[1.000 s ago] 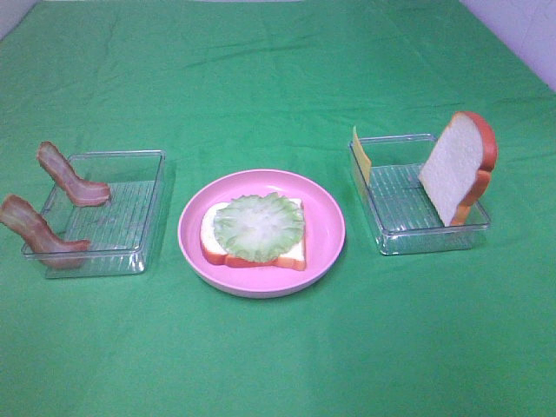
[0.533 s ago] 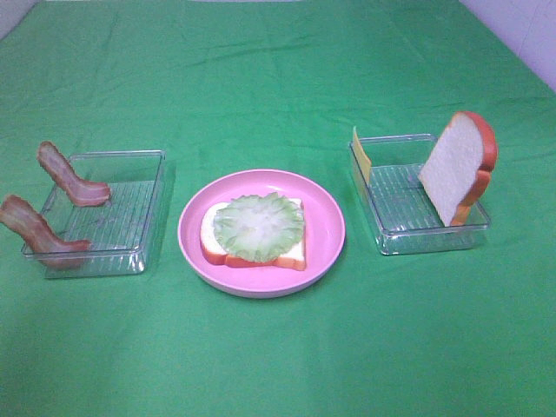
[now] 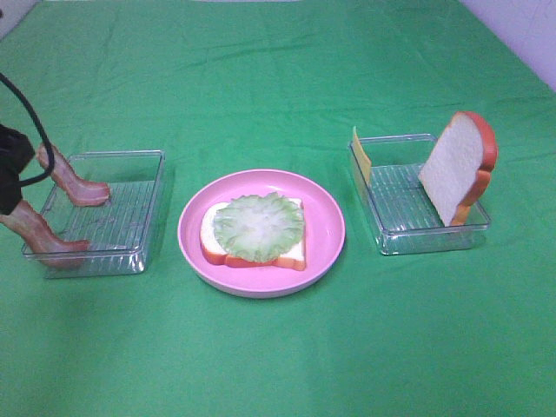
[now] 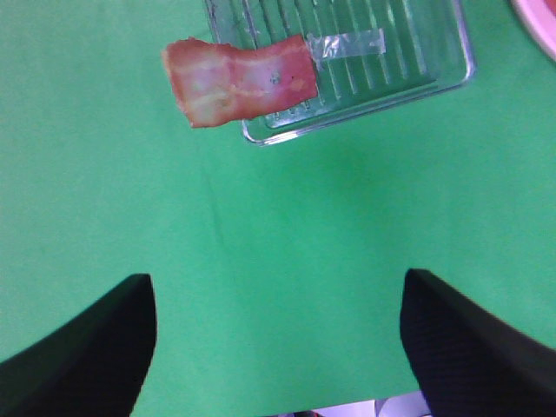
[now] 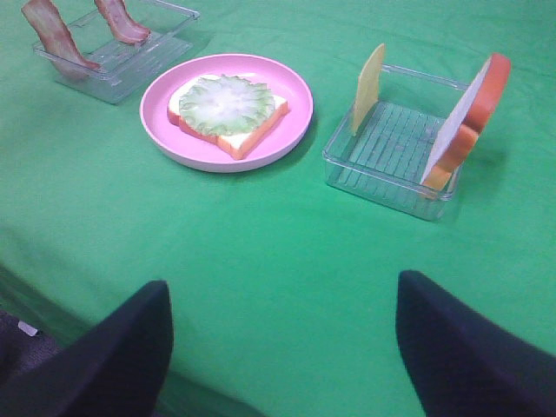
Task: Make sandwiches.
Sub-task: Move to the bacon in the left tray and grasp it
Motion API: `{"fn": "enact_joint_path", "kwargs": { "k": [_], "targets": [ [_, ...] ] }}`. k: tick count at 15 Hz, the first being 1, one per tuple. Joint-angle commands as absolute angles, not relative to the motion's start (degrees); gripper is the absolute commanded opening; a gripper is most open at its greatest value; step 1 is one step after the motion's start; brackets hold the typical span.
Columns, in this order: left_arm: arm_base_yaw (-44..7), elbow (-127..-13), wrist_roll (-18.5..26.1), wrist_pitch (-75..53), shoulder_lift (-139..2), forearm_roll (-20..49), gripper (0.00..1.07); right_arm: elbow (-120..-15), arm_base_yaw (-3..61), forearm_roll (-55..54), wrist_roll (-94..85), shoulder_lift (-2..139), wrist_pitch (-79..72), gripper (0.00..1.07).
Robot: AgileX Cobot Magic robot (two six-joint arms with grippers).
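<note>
From the high camera, I see lettuce on bread in the plate. Two strips of bacon lean on the left tray; cheese and another slice stand in the right tray. Left wrist: left gripper spread, empty, above cloth near bacon. Right wrist: right gripper likewise spread, empty.

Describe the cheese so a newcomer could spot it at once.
From the pink plate at the centre, go to the clear tray on its right in the high view. The cheese is the thin yellow slice standing at the tray's plate-side wall, unlike the thick crusted bread slice opposite.
</note>
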State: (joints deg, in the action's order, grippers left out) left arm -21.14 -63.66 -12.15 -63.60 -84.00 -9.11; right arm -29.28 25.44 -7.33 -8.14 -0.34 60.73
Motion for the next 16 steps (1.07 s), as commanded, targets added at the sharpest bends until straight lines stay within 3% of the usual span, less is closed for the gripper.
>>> {"fn": "enact_joint_path", "kwargs": {
  "k": [1, 4, 8, 10, 16],
  "targets": [
    [-21.31, -66.35, -14.27, -63.6, -91.56, -11.4, 0.74, -28.99, 25.38, -6.93, -8.59, -1.15, 61.02, 0.69],
    [-21.31, -70.3, -15.07, -63.6, -98.55, -13.35, 0.74, -28.99, 25.38, -6.93, -8.59, -1.15, 61.02, 0.69],
    [-21.31, -72.65, -21.83, -62.74, -104.11, -16.79, 0.74, -28.99, 25.38, -6.93, -8.59, -1.15, 61.02, 0.69],
    [-18.45, -72.65, -24.69, -61.36, -104.68, -16.5, 0.74, -28.99, 25.38, -6.93, -8.59, -1.15, 61.02, 0.69],
    [-12.61, -72.65, -20.8, -57.24, -104.68, -8.77, 0.74, -28.99, 25.38, -6.93, -8.59, -1.15, 61.02, 0.69]
  ]
}}
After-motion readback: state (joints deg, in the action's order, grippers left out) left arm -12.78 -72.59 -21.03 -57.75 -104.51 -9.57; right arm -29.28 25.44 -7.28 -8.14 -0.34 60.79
